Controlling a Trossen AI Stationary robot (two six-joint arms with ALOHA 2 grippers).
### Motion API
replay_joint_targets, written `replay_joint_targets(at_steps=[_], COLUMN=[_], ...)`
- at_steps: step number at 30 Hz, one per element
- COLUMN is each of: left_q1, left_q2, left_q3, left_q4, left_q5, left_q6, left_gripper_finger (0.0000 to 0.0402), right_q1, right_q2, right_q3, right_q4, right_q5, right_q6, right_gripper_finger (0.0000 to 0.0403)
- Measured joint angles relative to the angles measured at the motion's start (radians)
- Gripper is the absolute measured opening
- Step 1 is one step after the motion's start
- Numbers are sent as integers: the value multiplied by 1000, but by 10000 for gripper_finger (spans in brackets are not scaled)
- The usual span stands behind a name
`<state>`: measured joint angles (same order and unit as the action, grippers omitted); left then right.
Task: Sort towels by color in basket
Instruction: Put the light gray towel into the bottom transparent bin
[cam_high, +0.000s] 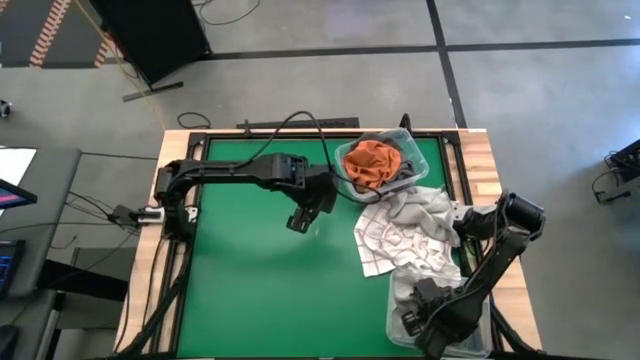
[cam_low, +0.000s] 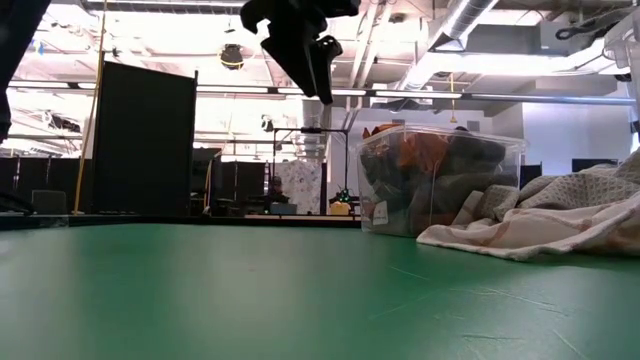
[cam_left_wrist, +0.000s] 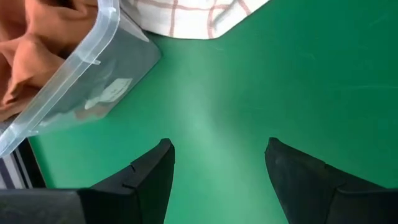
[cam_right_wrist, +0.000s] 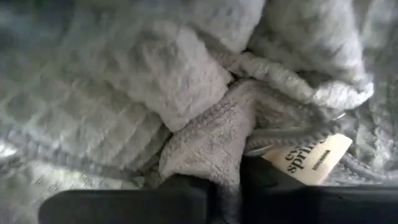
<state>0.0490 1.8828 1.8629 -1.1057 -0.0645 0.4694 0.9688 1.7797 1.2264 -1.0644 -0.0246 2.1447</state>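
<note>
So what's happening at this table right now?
The right gripper is down in a clear bin at the table's near right corner, pinched on a white waffle-weave towel. The left gripper hovers open over the green mat, beside the far bin holding a rust orange towel. A red-gridded towel lies between the bins.

Cloth tag (cam_right_wrist: 309, 160), cream w/ dark print, sewn to the pale waffle-weave towel (cam_right_wrist: 186, 93) right beside the right gripper (cam_right_wrist: 231, 186): reads "spri…", w/ a partial line above starting "ey"; rest cut off by a fold. White sticker (cam_left_wrist: 112, 92) on clear bin wall (cam_left_wrist: 81, 68) ahead of the left gripper (cam_left_wrist: 217, 165): print too faint to read.
</note>
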Motion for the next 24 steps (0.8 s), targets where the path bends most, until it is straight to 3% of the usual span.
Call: replay_joint_targets(at_steps=[8, 18, 24], left_q1=[-2, -2, -2], left_q2=[0, 0, 0], left_q3=[0, 0, 0], left_q4=[-2, -3, -3], left_q5=[1, 1, 14], left_q6=[-6, -3, 17], left_gripper_finger=[240, 240, 240], right_q1=[5, 55, 94], right_q2=[0, -1, -1], right_q3=[90, 269, 376], right_q4=[-35, -254, -338], right_q5=[2, 80, 161], right_q6=[-59, -57, -40], right_gripper_finger=[125, 228, 249])
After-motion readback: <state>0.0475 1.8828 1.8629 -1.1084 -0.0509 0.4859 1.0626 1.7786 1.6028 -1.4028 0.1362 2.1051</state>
